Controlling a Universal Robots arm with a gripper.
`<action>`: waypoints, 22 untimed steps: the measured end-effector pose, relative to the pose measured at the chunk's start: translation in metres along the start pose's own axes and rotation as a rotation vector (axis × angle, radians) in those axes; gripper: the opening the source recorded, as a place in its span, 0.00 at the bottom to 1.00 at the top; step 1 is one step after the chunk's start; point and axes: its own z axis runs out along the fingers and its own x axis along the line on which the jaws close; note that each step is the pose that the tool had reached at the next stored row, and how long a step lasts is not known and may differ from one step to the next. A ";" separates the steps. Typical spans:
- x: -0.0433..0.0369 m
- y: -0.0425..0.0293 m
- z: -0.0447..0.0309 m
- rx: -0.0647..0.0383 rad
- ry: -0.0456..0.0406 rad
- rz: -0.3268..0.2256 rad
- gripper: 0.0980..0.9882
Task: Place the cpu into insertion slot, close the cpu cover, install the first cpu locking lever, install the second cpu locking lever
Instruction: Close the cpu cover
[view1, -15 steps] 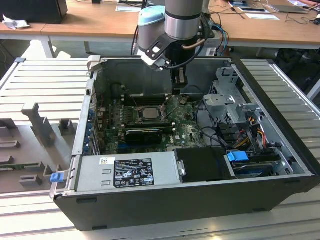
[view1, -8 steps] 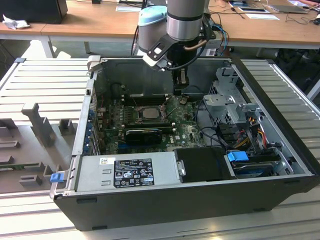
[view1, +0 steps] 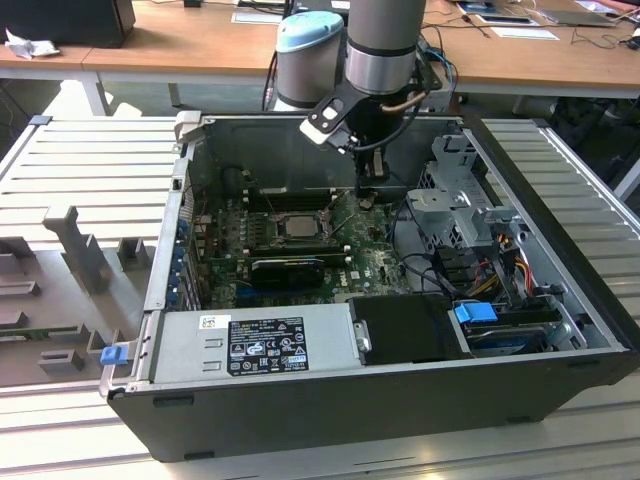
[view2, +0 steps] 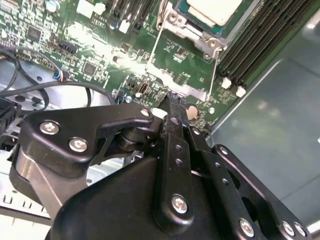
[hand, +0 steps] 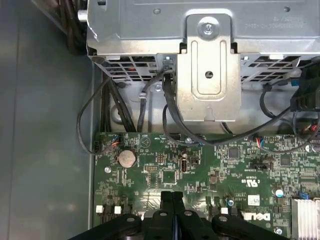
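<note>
The cpu (view1: 297, 225), a pale grey square, lies in its socket on the green motherboard (view1: 375, 262); in the second wrist view the cpu (view2: 212, 7) shows at the picture's edge. The silver cpu cover (view2: 192, 29) lies flat around it. Thin wire locking levers (view2: 154, 42) run out from the socket over the board. My gripper (view1: 366, 198) hangs just beside the socket on the exterior view's right, low over the board. Its black fingertips are shut together, at the gripper (view2: 172, 105) close to a lever's end; whether they touch it I cannot tell. Nothing shows between the fingers of the gripper (hand: 172, 197).
A metal drive cage (hand: 207, 75) with black cables (hand: 170, 120) stands close to the gripper, on the exterior view's right. Memory sticks (view2: 255, 45) flank the socket. A power supply (view1: 255, 345) fills the case's near side. A coin cell (hand: 126, 158) sits on the board.
</note>
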 end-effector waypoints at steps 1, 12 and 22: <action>-0.0002 0.0022 0.0028 0.001 0.0002 -0.004 0.01; -0.0009 0.0009 0.0165 0.014 0.0012 -0.014 0.01; -0.0007 -0.0102 0.0158 0.014 0.0011 -0.014 0.01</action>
